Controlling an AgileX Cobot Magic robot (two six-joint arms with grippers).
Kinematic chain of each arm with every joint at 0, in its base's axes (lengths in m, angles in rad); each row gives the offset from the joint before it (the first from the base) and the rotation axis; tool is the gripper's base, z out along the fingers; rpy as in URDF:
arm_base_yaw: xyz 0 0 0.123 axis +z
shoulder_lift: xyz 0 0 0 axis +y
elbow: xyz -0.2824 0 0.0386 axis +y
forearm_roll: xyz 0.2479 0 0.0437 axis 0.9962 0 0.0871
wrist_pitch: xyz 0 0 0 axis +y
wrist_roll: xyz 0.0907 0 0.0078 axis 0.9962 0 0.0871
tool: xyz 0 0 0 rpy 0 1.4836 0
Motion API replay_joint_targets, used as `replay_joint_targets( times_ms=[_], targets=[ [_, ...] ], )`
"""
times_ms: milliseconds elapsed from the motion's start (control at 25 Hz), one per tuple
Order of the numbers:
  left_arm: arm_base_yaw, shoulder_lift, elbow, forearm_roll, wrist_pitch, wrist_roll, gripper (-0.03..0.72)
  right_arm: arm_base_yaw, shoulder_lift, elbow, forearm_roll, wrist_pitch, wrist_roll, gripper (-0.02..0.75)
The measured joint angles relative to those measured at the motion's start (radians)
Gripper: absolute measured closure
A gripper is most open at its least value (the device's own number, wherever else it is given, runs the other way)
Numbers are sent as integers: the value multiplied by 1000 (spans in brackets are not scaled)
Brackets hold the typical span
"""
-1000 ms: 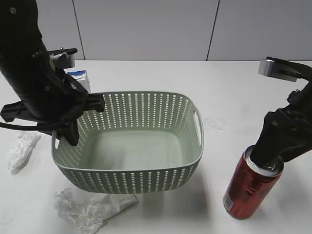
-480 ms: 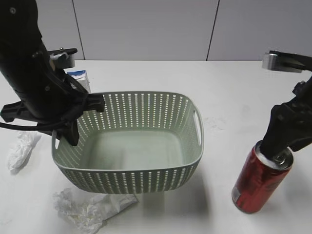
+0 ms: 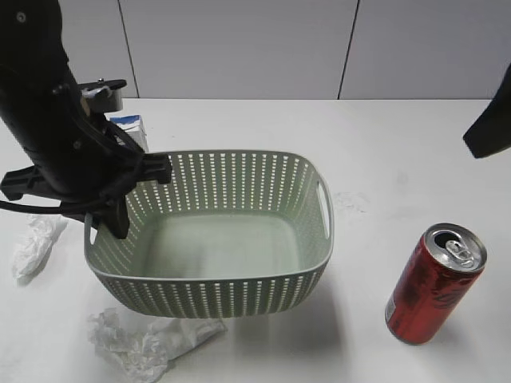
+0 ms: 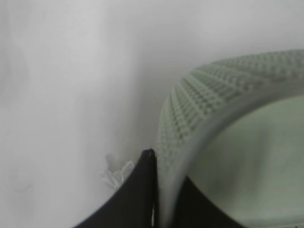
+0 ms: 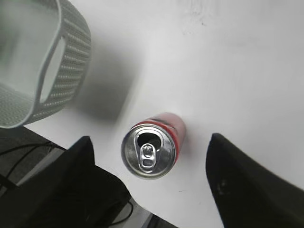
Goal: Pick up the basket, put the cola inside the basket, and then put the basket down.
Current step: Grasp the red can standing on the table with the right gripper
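The pale green basket (image 3: 215, 287) is at the middle of the table, with a shadow under its front and right side. My left gripper (image 3: 120, 209) is shut on its left rim; the left wrist view shows the jaws (image 4: 164, 171) pinching the perforated wall (image 4: 199, 95). The red cola can (image 3: 433, 287) stands on the table to the right of the basket, apart from it. My right gripper (image 5: 150, 138) is open and hangs above the can (image 5: 148, 151) without touching it; the basket's right handle (image 5: 71, 61) shows at upper left.
A white-and-blue milk carton (image 3: 128, 128) stands behind the left arm. Crumpled white wrappers lie in front of the basket (image 3: 144, 339) and at the left edge (image 3: 32, 243). The table's front edge with cables below (image 5: 118, 209) is near the can.
My right gripper has let go of the can's top and risen almost out of the exterior view. The can has shifted right. The left arm and basket have not moved.
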Motion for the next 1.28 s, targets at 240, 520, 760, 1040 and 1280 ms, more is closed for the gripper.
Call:
replay_joint_targets(
  times_ms=[240, 520, 760, 1040, 1280],
  targets=[
    [0, 0, 0, -1, 2, 1, 692, 0, -216, -1, -8, 5, 10, 186],
    [0, 0, 0, 0, 3, 1, 692, 0, -457, 10, -74, -9, 10, 187],
    [0, 0, 0, 4, 4, 1, 692, 0, -697, 185, -85, -108, 1, 187],
    [0, 0, 0, 4, 7, 1, 692, 0, -996, 485, -140, -271, 0, 187],
    [0, 0, 0, 4, 23, 1, 692, 0, -1195, 680, -224, -310, 92, 187]
  ],
)
